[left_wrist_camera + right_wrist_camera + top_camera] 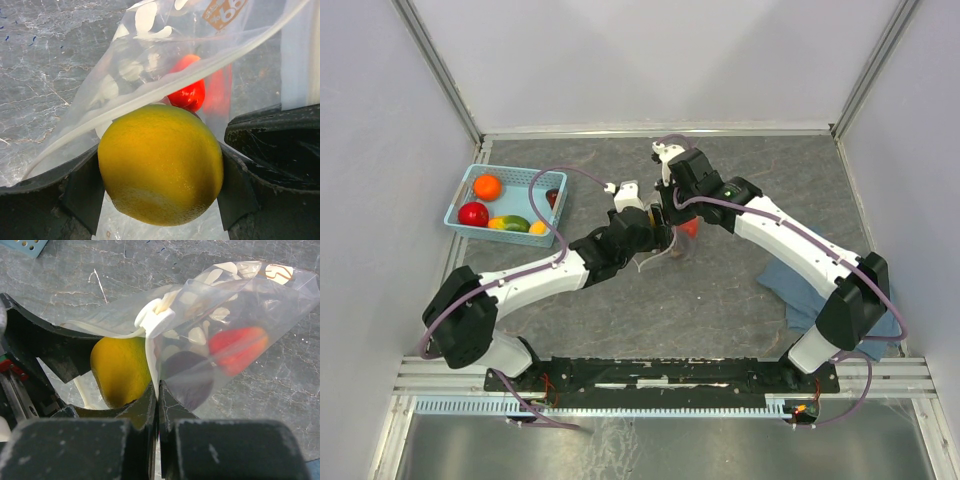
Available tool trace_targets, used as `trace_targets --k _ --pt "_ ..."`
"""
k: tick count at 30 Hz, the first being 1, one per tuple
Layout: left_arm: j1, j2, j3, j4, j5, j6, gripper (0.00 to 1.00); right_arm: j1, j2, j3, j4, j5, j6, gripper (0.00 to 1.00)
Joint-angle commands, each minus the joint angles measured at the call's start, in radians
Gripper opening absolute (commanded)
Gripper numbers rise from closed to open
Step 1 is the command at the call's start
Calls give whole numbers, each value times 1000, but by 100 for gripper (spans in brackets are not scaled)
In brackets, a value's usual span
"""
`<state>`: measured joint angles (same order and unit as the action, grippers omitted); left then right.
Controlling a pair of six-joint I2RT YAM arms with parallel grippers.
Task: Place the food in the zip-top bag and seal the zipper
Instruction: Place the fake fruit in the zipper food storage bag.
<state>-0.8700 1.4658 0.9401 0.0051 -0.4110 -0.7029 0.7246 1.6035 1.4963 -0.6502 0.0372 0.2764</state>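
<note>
Yellow fruit [160, 165] sits clamped in the left hand [160, 187] at the mouth of the zip-top bag [225, 305], with the zipper [200, 70] crossing just above it. Beside it, the right hand [157, 405] pinches the bag's edge. A red piece [237, 347] and a dark purple piece [187, 372] lie inside. More food [487, 187] fills the basket [460, 195] far left on the desk [740, 310], and a blue cloth [785, 285] lies under the right arm.

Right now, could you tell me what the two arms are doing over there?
The right gripper pinches the bag by its mouth edge and holds it open. The left gripper grips a yellow fruit right at that mouth. A red piece and a purple piece are already inside. More food waits in the basket, and the bag is not sealed.
</note>
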Motion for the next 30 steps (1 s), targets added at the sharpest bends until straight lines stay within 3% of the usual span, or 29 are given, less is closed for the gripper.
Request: trace_targets --k 1,13,21,30 --pt "4 -7 51 -6 -39 -8 83 3 -31 -5 47 6 11 7" --pt "2 -97 32 -44 22 -9 91 4 -32 -11 51 18 10 9" --pt "3 -244 8 -130 148 -5 93 3 -26 -9 49 34 9 8" --pt "-1 -454 -184 -197 214 -153 90 4 -25 -9 50 43 9 7"
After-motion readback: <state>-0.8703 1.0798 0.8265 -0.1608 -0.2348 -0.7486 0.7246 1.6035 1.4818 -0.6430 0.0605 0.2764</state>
